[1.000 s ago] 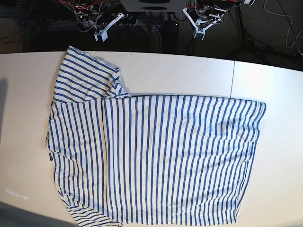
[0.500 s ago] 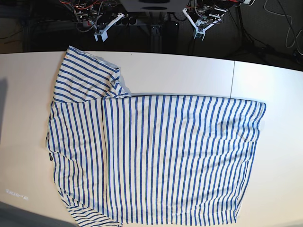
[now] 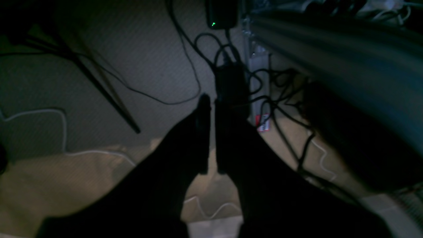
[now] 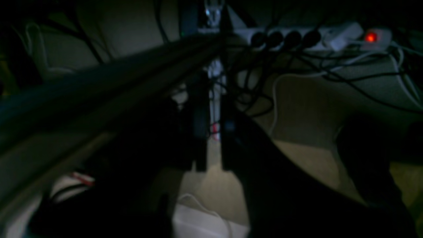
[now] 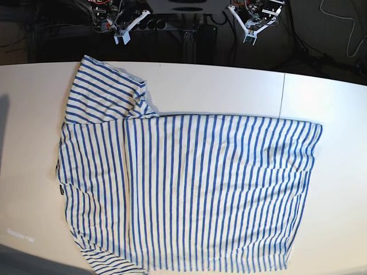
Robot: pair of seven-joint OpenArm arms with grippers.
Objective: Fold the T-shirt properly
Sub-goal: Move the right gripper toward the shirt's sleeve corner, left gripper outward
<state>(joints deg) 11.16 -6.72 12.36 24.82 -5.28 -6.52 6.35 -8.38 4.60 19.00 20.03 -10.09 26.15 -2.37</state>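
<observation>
The T-shirt (image 5: 206,189), white with thin blue stripes, lies flat on the white table (image 5: 229,86). Its left part lies spread out, one sleeve (image 5: 103,94) sticks out at the upper left, and a small dark tag (image 5: 61,188) shows at the left edge. My left gripper (image 5: 249,35) and right gripper (image 5: 120,38) hang beyond the table's far edge, well away from the shirt. The left wrist view shows the left gripper (image 3: 211,99) with its jaws nearly together and empty. The right wrist view shows the right gripper (image 4: 213,109) the same. Neither wrist view shows the shirt.
A seam (image 5: 282,94) crosses the table at the right. Behind the table the dark floor holds cables, a power strip (image 4: 297,36) with a red light, and a tripod leg (image 3: 105,96). The shirt's bottom edge runs to the base view's lower border.
Both grippers have moved a little farther back and up from the table's far edge. The shirt has not moved.
</observation>
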